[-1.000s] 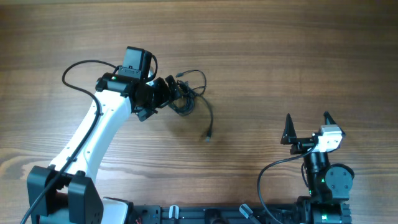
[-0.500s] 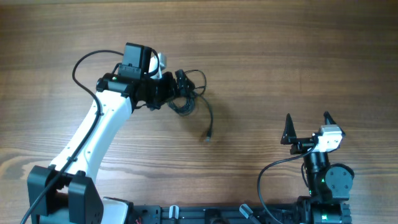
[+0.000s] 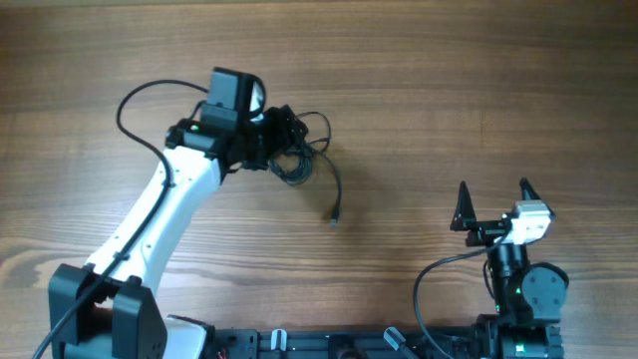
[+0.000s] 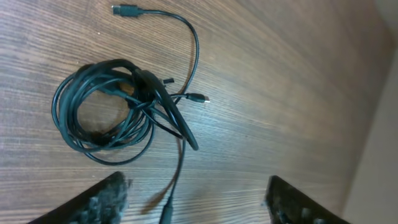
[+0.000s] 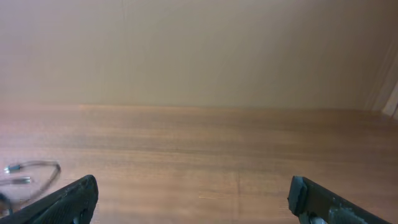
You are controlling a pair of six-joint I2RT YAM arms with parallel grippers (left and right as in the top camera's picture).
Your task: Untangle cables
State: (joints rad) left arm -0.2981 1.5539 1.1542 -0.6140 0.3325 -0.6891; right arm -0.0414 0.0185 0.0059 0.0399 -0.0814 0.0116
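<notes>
The cables (image 3: 302,172) lie in a dark tangled coil on the wooden table, with one strand trailing to a plug (image 3: 334,220). My left gripper (image 3: 283,133) hovers over the coil's left edge, open. In the left wrist view the coil (image 4: 102,106) lies ahead of the open fingers (image 4: 199,208), with plug ends at the top (image 4: 125,10) and the middle (image 4: 199,98). One strand (image 4: 173,190) runs down between the fingers, not gripped. My right gripper (image 3: 493,205) is open and empty at the lower right. Its view (image 5: 202,202) shows a cable end (image 5: 28,169) at far left.
The left arm's thick black wire (image 3: 140,105) loops out to the left of the wrist. The right arm's base (image 3: 523,289) stands at the table's front edge. Bare wooden table (image 3: 449,100) surrounds the tangle.
My left wrist has shifted a little to the right and turned over the tangle. The cables and the right arm have not moved.
</notes>
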